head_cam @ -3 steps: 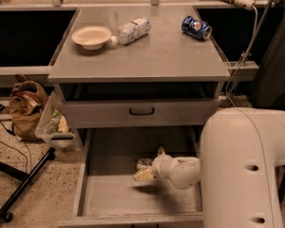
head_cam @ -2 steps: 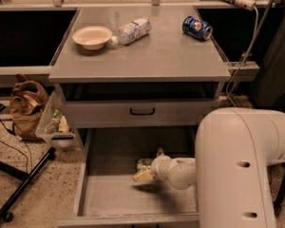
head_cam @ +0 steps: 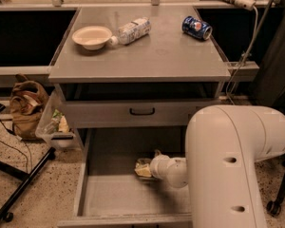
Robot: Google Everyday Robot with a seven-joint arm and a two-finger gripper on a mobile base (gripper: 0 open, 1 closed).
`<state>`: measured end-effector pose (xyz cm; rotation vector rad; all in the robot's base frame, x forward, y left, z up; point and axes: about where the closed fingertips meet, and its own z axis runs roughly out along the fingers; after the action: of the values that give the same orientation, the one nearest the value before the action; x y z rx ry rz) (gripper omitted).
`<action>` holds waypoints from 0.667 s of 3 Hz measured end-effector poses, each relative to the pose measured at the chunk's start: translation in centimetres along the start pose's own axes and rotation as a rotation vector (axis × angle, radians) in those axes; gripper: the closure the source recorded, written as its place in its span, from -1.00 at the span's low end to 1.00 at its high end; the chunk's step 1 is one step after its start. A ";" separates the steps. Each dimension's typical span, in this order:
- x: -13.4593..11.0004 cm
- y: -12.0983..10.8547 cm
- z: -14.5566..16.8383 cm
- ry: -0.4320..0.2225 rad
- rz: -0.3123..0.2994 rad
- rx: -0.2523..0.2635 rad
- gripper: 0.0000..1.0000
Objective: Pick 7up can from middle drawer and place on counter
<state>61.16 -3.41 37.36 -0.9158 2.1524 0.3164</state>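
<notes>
The middle drawer [head_cam: 109,194] is pulled out at the bottom of the camera view, a grey tray with low walls. My gripper [head_cam: 147,167] reaches into it from the right, low over the floor near the drawer's middle. A small pale object [head_cam: 141,171], which seems to be the 7up can, sits right at the gripper's tip and is partly covered by it. Its green and red marks do not show. The counter [head_cam: 152,56] is the grey top of the cabinet above.
On the counter lie a white bowl [head_cam: 91,36], a clear plastic bottle [head_cam: 131,31] and a blue Pepsi can [head_cam: 196,27]. A shut drawer front with a black handle [head_cam: 142,111] is above the open drawer. My arm's large white casing [head_cam: 232,165] fills the lower right. A brown bag [head_cam: 26,106] sits on the floor at left.
My arm's white casing has shifted left and looms larger. The gripper stays at the same spot in the drawer by the pale object.
</notes>
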 end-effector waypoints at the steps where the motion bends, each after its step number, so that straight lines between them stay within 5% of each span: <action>1: 0.0 0.0 0.0 0.000 0.000 0.000 0.33; 2: -0.5 0.0 -0.5 0.000 0.000 0.000 0.76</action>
<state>61.16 -3.41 38.05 -0.9158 2.1524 0.3165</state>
